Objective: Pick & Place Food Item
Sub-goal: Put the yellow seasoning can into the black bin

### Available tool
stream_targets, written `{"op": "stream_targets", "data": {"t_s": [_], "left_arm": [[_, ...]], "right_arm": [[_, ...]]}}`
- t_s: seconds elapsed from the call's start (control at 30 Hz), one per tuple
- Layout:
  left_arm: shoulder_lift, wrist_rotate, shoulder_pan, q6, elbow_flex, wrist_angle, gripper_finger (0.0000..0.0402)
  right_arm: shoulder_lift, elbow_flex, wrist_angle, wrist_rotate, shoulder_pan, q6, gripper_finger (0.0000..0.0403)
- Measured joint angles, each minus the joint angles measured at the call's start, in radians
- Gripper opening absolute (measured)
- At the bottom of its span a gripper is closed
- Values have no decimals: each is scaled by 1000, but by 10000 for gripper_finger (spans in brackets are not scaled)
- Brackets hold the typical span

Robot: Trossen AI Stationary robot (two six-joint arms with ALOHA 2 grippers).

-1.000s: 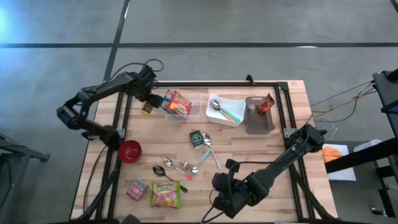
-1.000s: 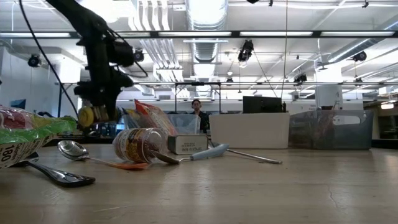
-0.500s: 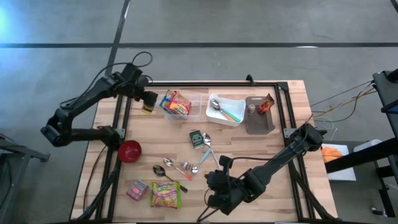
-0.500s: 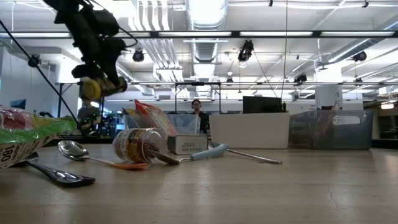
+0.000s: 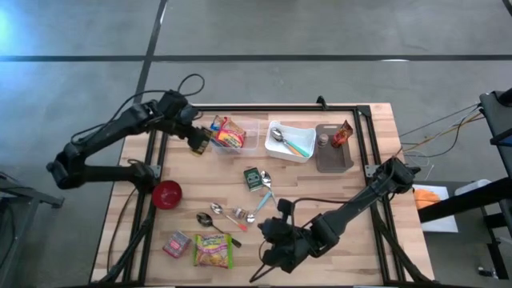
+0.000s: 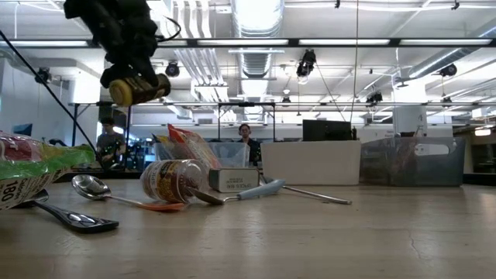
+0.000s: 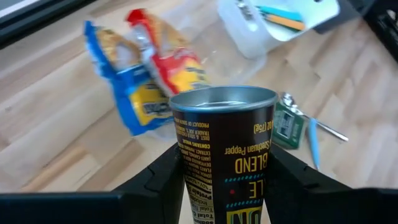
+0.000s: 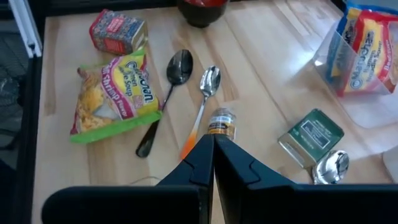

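A dark cylindrical can with yellow print (image 7: 225, 149) is in my left gripper (image 5: 194, 138), which is shut on it in the air over the table's far left, beside a clear bin (image 5: 250, 138) holding a noodle packet (image 5: 228, 133). The low view shows the can (image 6: 139, 87) high above the tabletop, tipped toward level. My right gripper (image 8: 213, 149) hovers shut and empty over the table's near middle (image 5: 272, 240), above a small jar (image 8: 221, 121) and spoons. My left gripper pinches the can's round side wall (image 7: 186, 177) between its two fingers (image 7: 163, 180), which stand on opposite sides of it. The can's metal end (image 7: 224, 99) points away from the wrist. The fingers slant downward. The can is lifted clear of the table and tilted.
On the table lie a green tin (image 5: 253, 179), a red bowl (image 5: 167, 194), a shrimp soup packet (image 5: 213, 250), a small red packet (image 5: 176, 244) and loose spoons (image 5: 210, 220). A white tray (image 5: 290, 141) and a grey tray (image 5: 333, 149) stand at the far right.
My left gripper has risen with the can, carrying it up and a little toward the table's right, next to the clear bin. The can is still tipped toward level. My right gripper has edged slightly toward the table's left.
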Motion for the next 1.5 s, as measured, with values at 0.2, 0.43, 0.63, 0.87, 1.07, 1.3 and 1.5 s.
{"op": "stream_targets", "data": {"t_s": [0.2, 0.43, 0.63, 0.87, 1.07, 1.3, 1.5], "left_arm": [[-4, 4, -99, -51, 17, 27, 160], [-4, 19, -237, -112, 75, 76, 160], [-4, 19, -349, -165, 85, 249, 160], [-3, 70, -446, -315, -30, 706, 160], [-1, 181, -481, -503, -159, 1132, 160], [-2, 205, -483, -516, -192, 1205, 160], [-3, 217, -483, -517, -184, 1216, 160]], "right_arm": [[0, 0, 33, 27, -18, -41, 8], [0, -11, 59, 25, -58, -7, 8], [0, -11, 60, 23, -78, 36, 8], [0, -11, 87, 55, -81, 2, 8], [0, -11, 119, 310, -51, -128, 8], [-8, -11, 239, 416, -61, -182, 9], [-39, -11, 262, 391, -101, -201, 9]]}}
